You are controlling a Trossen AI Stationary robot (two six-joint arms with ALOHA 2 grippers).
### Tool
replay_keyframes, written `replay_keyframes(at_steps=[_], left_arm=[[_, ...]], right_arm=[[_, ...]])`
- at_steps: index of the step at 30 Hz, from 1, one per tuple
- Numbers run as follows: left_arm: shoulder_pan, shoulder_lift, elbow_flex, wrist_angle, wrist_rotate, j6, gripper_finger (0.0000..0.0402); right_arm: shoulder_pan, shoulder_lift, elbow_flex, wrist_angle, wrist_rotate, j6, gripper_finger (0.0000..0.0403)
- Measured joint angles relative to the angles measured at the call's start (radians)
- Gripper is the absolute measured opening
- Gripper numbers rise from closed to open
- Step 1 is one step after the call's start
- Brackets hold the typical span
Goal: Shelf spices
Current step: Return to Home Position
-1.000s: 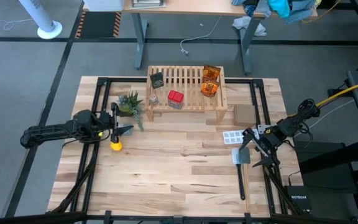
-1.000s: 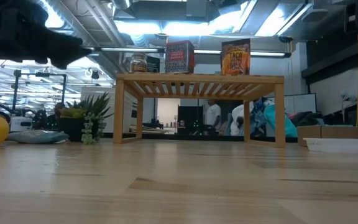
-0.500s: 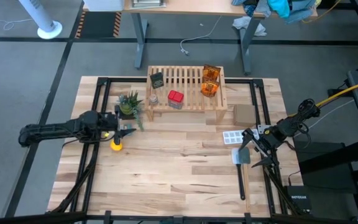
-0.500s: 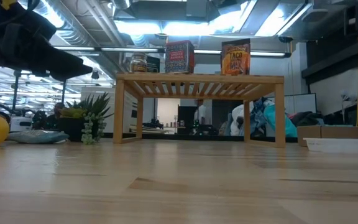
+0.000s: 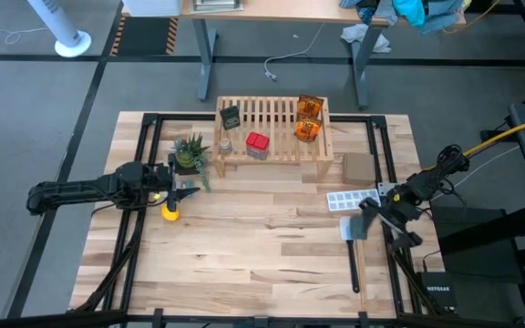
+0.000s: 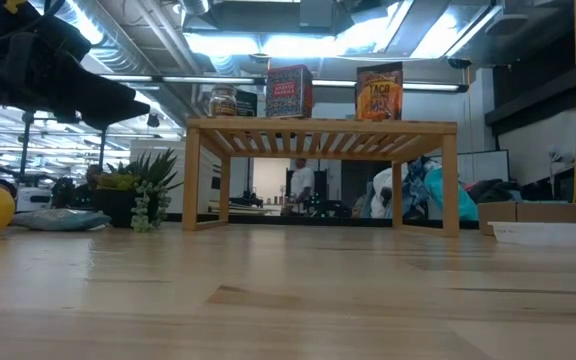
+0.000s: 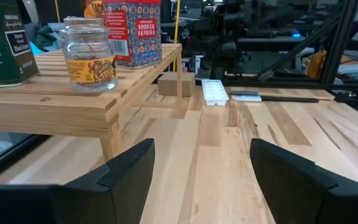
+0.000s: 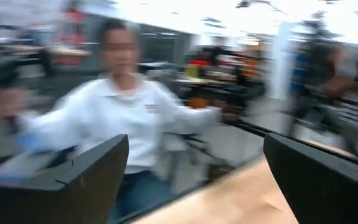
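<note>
The shelf (image 5: 273, 116) is a low rack of light wood. Its top is made of slats and its legs are short. It stands at the back of the worktop (image 5: 262, 246). All the spices sit on top of it. The dark box (image 5: 231, 117) is at the left end, near the back. The little clear jar (image 5: 225, 144) has brown stuff inside and stands in front of the box. The red tin (image 5: 257, 144) is just beside the jar. At the right end, the back orange packet (image 5: 311, 106) sits close behind the front orange packet (image 5: 306, 130).
</note>
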Motion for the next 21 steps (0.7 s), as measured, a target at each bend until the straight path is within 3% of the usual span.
replay_keyframes(at_steps=[3, 5, 16, 21], left_arm=[[0.0, -0.002, 0.0, -0.001, 0.0, -0.001, 0.0258], [0.0, -0.001, 0.0, -0.002, 0.0, -0.001, 0.0258], [0.0, -0.001, 0.0, -0.002, 0.0, -0.019, 0.0258], [0.0, -0.001, 0.0, -0.001, 0.0, -0.023, 0.0258]], right_arm=[[0.0, 0.0, 0.001, -0.001, -0.174, -0.025, 0.038], [0.0, 0.0, 0.001, -0.003, -0.232, -0.031, 0.038], [0.0, 0.0, 0.001, -0.025, -0.205, -0.072, 0.038], [0.0, 0.0, -0.019, -0.025, -0.111, -0.081, 0.038]])
